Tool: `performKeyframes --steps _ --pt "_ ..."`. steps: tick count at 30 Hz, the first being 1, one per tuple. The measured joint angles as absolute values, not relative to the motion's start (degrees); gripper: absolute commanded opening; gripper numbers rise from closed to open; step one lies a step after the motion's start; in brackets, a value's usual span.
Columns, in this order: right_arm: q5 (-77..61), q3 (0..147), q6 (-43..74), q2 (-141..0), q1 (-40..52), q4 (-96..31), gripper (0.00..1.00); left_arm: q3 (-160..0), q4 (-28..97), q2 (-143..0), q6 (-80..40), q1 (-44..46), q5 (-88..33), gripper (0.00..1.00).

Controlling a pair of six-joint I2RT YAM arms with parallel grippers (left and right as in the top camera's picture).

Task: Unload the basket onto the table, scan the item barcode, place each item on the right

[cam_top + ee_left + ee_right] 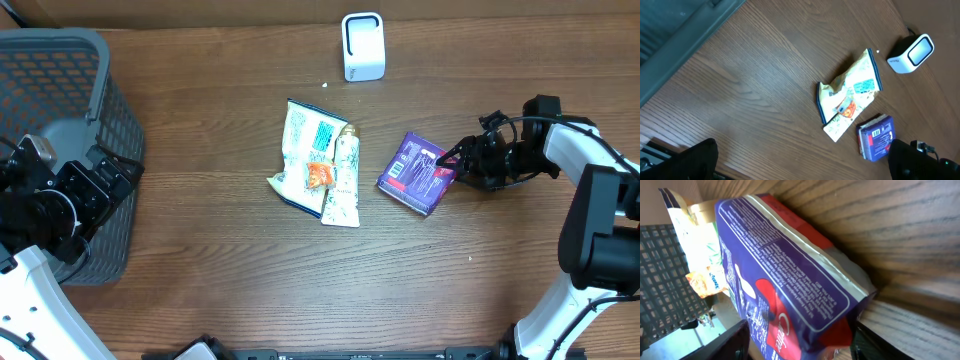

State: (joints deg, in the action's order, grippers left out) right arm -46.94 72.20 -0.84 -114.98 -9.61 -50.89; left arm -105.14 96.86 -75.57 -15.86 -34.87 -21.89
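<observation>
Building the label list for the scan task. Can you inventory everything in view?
basket: 1, grey mesh, far left
scanner: 1, white, top centre
snack bag: 1, cream and blue, centre
pouch: 1, pale green-white, against the snack bag's right side
purple packet: 1, purple with red, right of centre
table: 1, brown wood
left gripper: 1, black, open, beside the basket
right gripper: 1, black, fingers either side of the purple packet, grip unclear

Table (220, 270): bags (318, 160), purple packet (415, 172), scanner (363, 47), basket (70, 120)
</observation>
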Motion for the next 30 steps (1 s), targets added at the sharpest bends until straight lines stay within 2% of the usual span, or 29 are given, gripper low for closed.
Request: performKeyframes --steps 5,8,13,15,22,30 --pt "-45.6 71.5 -0.1 -115.0 -8.9 -48.1 0.71 -105.1 96.9 -75.6 -15.9 -34.9 -21.9 1.0" --pt "-43.1 69.9 2.6 -115.0 -7.7 -44.3 0.68 -105.1 96.9 -75.6 -15.9 -34.9 -21.9 1.0" --pt "-42.7 68.2 6.3 -115.0 -6.9 -41.2 0.41 -105.1 96.9 -75.6 -15.9 -34.9 -21.9 1.0" --pt "-43.0 68.1 7.3 -115.0 -6.9 -40.7 0.27 -105.1 96.9 -75.6 -15.9 -34.9 -21.9 1.0" --pt "-43.9 68.7 10.7 -114.9 -7.0 -40.8 0.05 -105.1 96.9 -75.6 -15.9 -34.9 -21.9 1.0" --pt "-37.6 82.0 12.0 -115.3 -6.6 -53.2 0.04 -105.1 96.9 -75.6 -15.9 -34.9 -21.9 1.0"
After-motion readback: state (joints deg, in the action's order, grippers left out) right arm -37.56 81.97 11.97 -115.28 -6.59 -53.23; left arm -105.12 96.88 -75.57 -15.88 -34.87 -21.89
